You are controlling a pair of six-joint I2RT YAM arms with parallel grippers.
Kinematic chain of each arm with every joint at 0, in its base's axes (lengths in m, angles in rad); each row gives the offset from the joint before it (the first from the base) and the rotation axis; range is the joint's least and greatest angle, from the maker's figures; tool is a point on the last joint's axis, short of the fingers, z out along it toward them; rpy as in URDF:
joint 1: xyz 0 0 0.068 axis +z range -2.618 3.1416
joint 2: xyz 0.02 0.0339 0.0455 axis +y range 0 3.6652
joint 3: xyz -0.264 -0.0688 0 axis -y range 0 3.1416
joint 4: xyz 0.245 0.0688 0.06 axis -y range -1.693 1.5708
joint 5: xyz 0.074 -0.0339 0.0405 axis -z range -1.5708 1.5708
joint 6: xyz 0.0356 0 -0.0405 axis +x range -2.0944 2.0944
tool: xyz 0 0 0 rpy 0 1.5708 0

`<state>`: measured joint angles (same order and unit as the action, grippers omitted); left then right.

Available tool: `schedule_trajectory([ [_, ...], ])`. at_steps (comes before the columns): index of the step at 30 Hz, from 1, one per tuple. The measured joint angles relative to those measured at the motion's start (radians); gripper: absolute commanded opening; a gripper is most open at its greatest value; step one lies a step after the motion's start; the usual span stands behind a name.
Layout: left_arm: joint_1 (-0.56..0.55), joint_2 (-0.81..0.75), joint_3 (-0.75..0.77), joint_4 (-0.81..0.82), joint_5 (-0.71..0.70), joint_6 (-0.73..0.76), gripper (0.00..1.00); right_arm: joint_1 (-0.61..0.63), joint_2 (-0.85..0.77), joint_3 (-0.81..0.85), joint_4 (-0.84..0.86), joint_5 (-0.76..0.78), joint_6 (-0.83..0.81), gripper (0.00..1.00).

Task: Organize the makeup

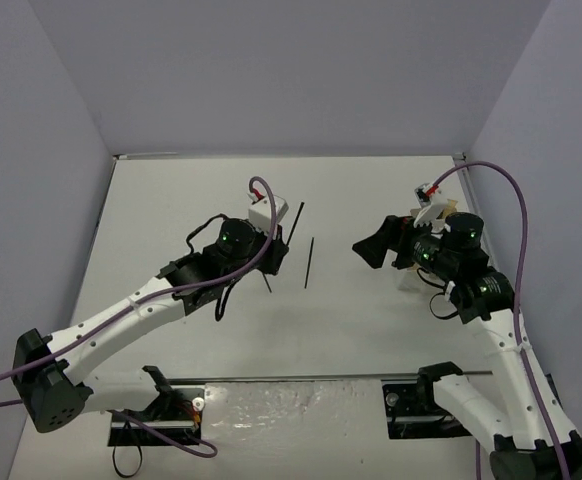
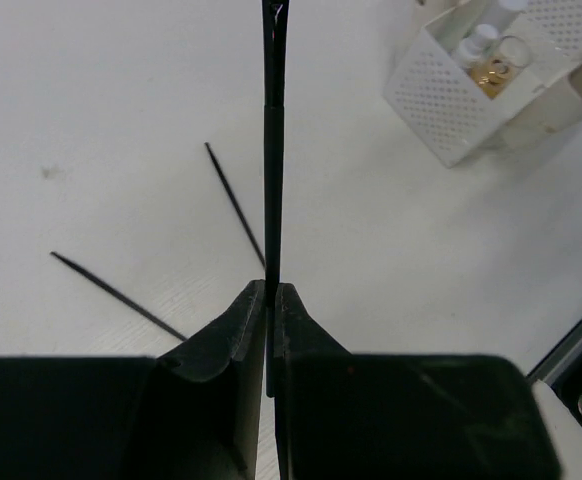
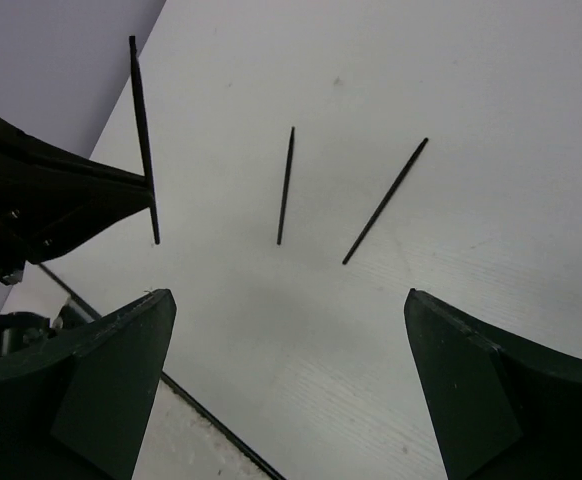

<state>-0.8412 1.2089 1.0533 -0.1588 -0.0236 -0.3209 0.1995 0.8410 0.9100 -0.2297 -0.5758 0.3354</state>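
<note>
Left wrist: we note the left gripper [image 2: 269, 300] clamped on a black stick [image 2: 272, 150]. Two loose sticks [image 2: 236, 205] [image 2: 116, 295] lie flat on the worktop [image 2: 121, 100]. The perforated white tray [image 2: 441, 110] holds white-capped bottles [image 2: 476, 42].
Right wrist: the right gripper [image 3: 288, 300] is spread wide and holds nothing.
Top: the loose sticks lie mid-worktop, between the grippers. We cannot make out the tray there.

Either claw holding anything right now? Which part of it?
Yes: left claw is shut on a thin black stick, pinched near one end, with most of its length sticking out ahead. The right claw is open and holds nothing.
</note>
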Motion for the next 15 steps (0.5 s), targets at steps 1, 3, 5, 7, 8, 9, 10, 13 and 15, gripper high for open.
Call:
schedule_trajectory([
  [1,-0.02,-0.002,0.0,0.015,0.003,0.008,0.0,0.014,0.009,0.002,0.009,-0.011,0.006,0.94],
  [3,-0.059,0.003,-0.001,0.038,0.009,0.021,0.0,0.055,0.022,0.003,0.035,-0.015,0.024,0.93],
  [5,-0.088,0.016,0.0,0.051,0.017,0.029,0.0,0.112,0.032,0.003,0.071,-0.016,0.046,0.92],
  [7,-0.108,0.029,0.0,0.068,0.027,0.033,0.0,0.157,0.038,0.003,0.107,-0.019,0.066,0.9],
  [8,-0.116,0.036,0.0,0.078,0.032,0.033,0.0,0.173,0.04,0.003,0.127,-0.019,0.075,0.89],
  [9,-0.122,0.04,0.0,0.087,0.034,0.033,0.0,0.182,0.043,0.003,0.143,-0.016,0.082,0.88],
  [10,-0.129,0.044,0.0,0.096,0.037,0.033,0.0,0.189,0.046,0.003,0.158,-0.013,0.089,0.87],
  [13,-0.146,0.05,0.0,0.116,0.044,0.034,0.0,0.199,0.058,0.003,0.192,0.0,0.105,0.83],
  [15,-0.156,0.051,0.0,0.127,0.047,0.034,0.0,0.204,0.07,0.003,0.21,0.007,0.111,0.78],
])
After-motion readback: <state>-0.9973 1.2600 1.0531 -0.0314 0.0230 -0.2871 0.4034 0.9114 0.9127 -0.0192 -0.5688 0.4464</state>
